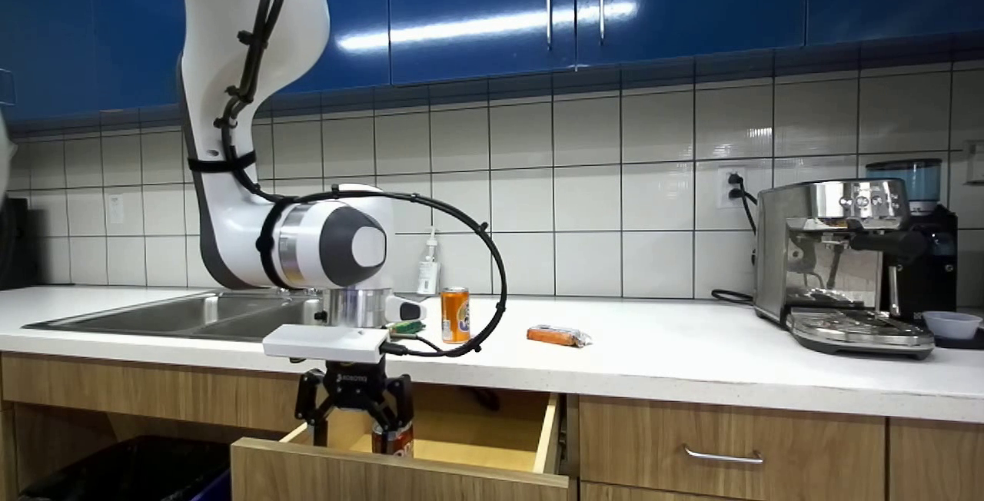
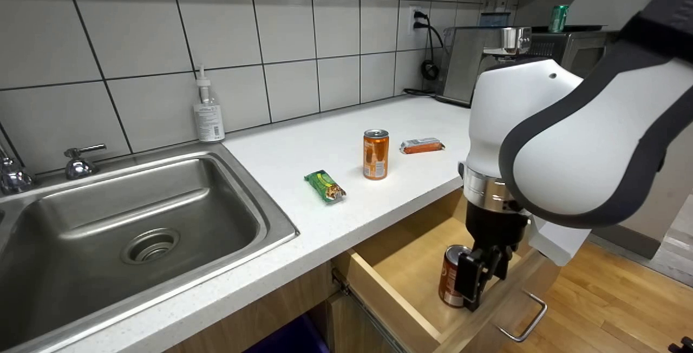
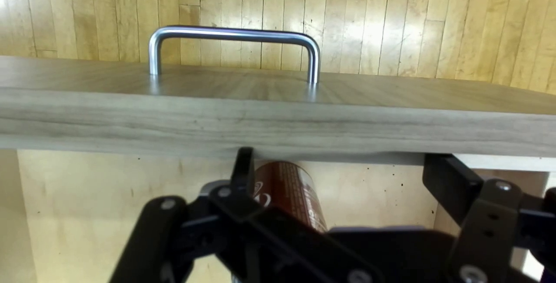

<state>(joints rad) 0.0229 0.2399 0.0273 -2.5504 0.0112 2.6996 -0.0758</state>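
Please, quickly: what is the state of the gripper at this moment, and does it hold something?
Gripper: open, holding nothing; the red can is close by, but whether they touch cannot be told.

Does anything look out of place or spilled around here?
Perhaps the soda can standing inside the open drawer, close beside the open gripper: a drawer seems an odd spot for a lone drink. I see no spill.
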